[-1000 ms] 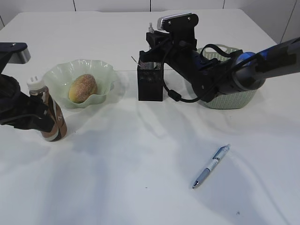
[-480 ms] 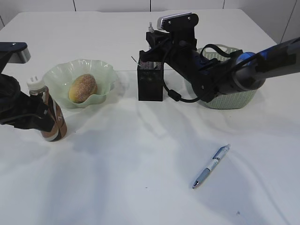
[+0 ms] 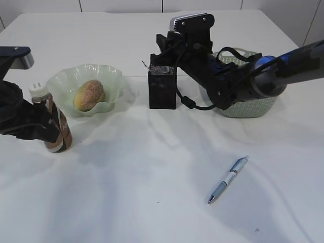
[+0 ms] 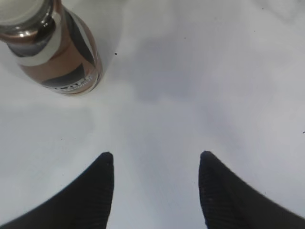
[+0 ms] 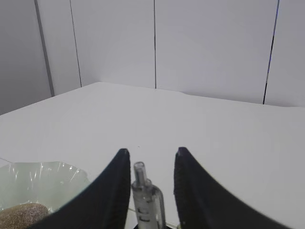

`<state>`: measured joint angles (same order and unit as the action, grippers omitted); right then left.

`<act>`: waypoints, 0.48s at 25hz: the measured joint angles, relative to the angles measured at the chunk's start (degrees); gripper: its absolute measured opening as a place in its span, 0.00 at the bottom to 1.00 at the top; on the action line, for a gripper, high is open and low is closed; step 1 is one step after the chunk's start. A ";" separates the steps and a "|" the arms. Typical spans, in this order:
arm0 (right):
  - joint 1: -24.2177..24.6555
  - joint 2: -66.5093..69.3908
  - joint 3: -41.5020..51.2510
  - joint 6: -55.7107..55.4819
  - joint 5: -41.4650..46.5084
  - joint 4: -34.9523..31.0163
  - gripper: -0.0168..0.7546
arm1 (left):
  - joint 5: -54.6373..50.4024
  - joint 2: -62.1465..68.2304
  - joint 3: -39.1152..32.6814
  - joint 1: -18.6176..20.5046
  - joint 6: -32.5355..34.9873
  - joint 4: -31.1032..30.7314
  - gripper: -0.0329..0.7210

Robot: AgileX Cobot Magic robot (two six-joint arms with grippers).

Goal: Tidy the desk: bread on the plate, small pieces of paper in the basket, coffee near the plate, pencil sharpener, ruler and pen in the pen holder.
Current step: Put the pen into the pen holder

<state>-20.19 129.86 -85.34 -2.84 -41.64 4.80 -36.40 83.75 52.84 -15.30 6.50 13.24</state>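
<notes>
The white table point(image 3: 152, 167) carries all the things. At the left, the bread point(image 3: 89, 94) lies inside the pale green plate point(image 3: 114, 81) with the wavy rim. Just in front of the plate, toward the left edge, the coffee point(image 3: 53, 121) stands upright with its white cap on top. The left end effector point(image 4: 155, 164) is beside this bottle; in the left wrist view its two black fingers point(image 4: 97, 191) stand wide apart over the bare table and nothing is between them, while the coffee stands apart from them at the upper left corner of that view.

In the middle at the back stands the black mesh pen holder point(image 3: 162, 93). The right arm reaches from the right side across the green basket point(image 3: 253, 109), and the right end effector point(image 5: 151, 155) hangs directly over the pen holder. In the right wrist view a clear pen-like object point(image 5: 145, 198) stands upright between its fingers point(image 5: 114, 186), and a small gap shows on each side of it, so the fingers are parted and do not press on it. What this object is exactly, one cannot tell.

A pen point(image 3: 228, 179) with a blue and clear body lies flat on the table at the front right, well apart from the pen holder and from both arms.
</notes>
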 joint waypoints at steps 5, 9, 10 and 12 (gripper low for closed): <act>0.00 0.00 0.00 0.00 0.00 0.00 0.53 | 0.00 0.00 0.00 0.00 0.00 0.00 0.57; 0.00 -0.22 -0.03 0.00 0.00 0.00 0.54 | 0.00 0.00 0.00 0.00 0.00 0.00 0.57; 0.00 -0.32 -0.03 0.00 0.00 0.00 0.54 | 0.00 0.00 0.00 0.00 0.00 0.00 0.57; 0.00 -0.86 -0.03 0.00 0.00 0.00 0.55 | 0.00 0.00 0.00 0.00 0.00 0.00 0.57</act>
<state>-20.19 129.00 -85.37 -2.84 -41.64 4.80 -36.40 83.75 52.84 -15.30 6.50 13.24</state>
